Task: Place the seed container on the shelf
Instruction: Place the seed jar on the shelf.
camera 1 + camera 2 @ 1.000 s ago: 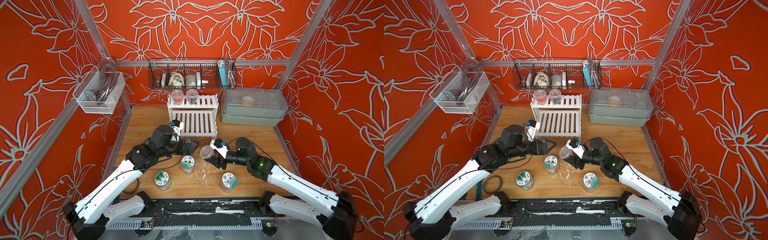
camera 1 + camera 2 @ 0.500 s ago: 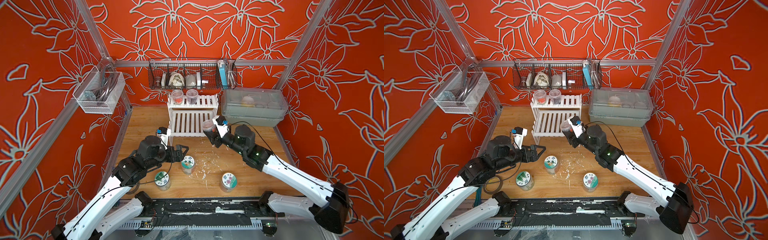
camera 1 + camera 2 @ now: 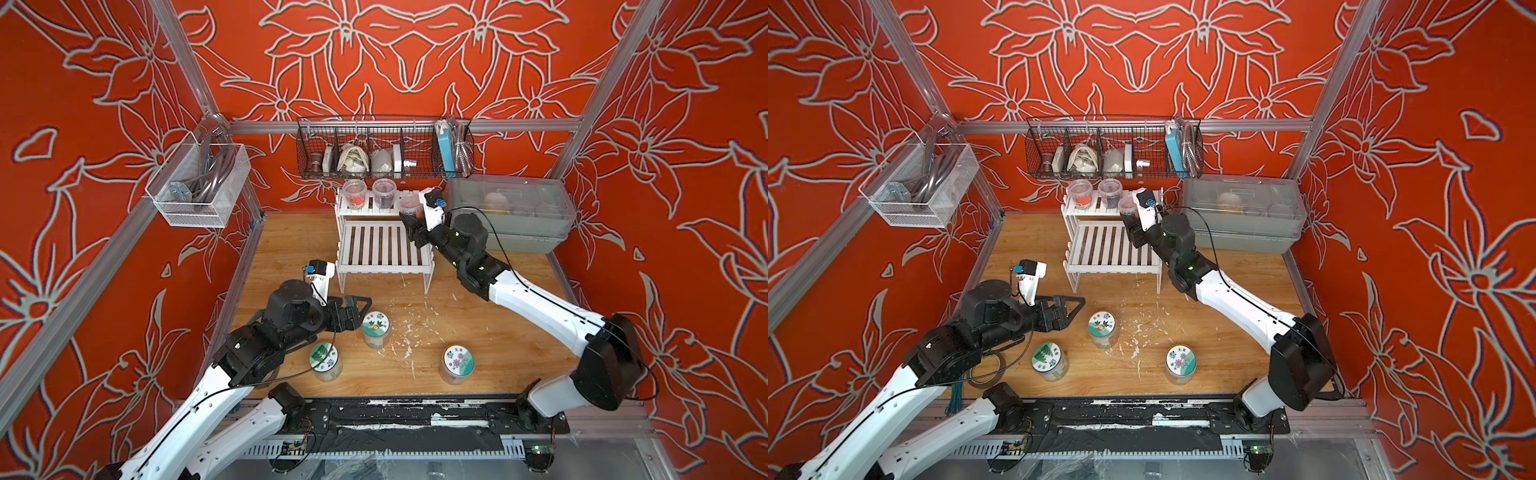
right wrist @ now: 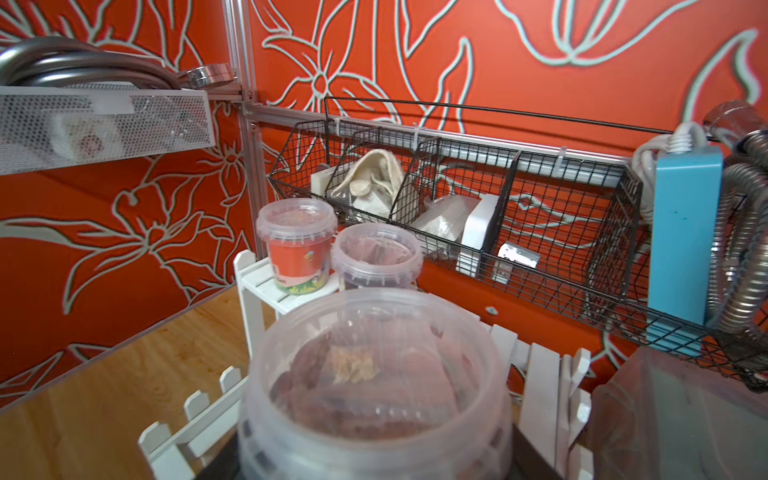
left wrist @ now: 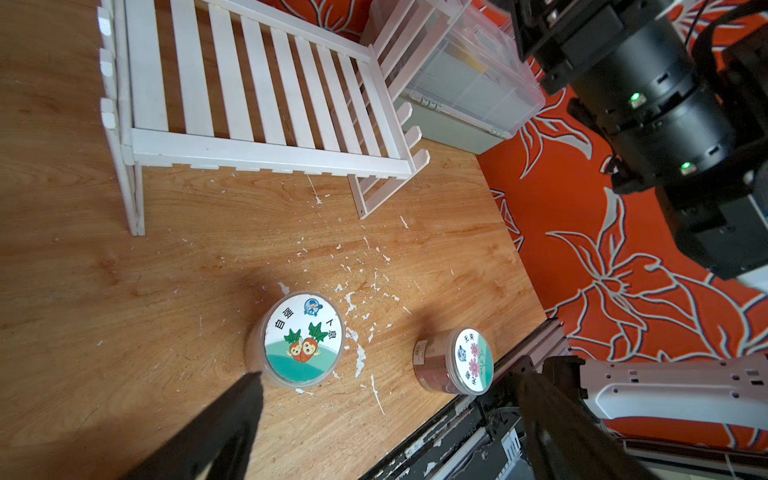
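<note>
The white two-tier shelf (image 3: 384, 245) (image 3: 1113, 249) (image 5: 249, 83) stands at the back of the wooden table. My right gripper (image 3: 411, 217) (image 3: 1130, 218) is shut on a clear seed container (image 3: 409, 204) (image 3: 1127, 205) (image 4: 374, 374) with brown contents. It holds the container at the right end of the upper tier, beside two tubs (image 3: 354, 193) (image 4: 296, 241) standing there. I cannot tell whether it rests on the boards. My left gripper (image 3: 361, 313) (image 3: 1075, 313) (image 5: 388, 376) is open and empty, high over the table next to a carrot-lid container (image 3: 375, 326) (image 5: 303, 338).
A green-lid container (image 3: 324, 356) and a flower-lid container (image 3: 458, 358) (image 5: 471, 359) stand near the front edge. A grey lidded box (image 3: 511, 212) sits right of the shelf, with a black wire basket (image 3: 384, 147) above it. A white mesh basket (image 3: 199, 183) hangs on the left wall.
My right arm carried the seed container from mid-table up and back to the shelf's upper tier. My left arm drew back toward the front left, its gripper still open.
</note>
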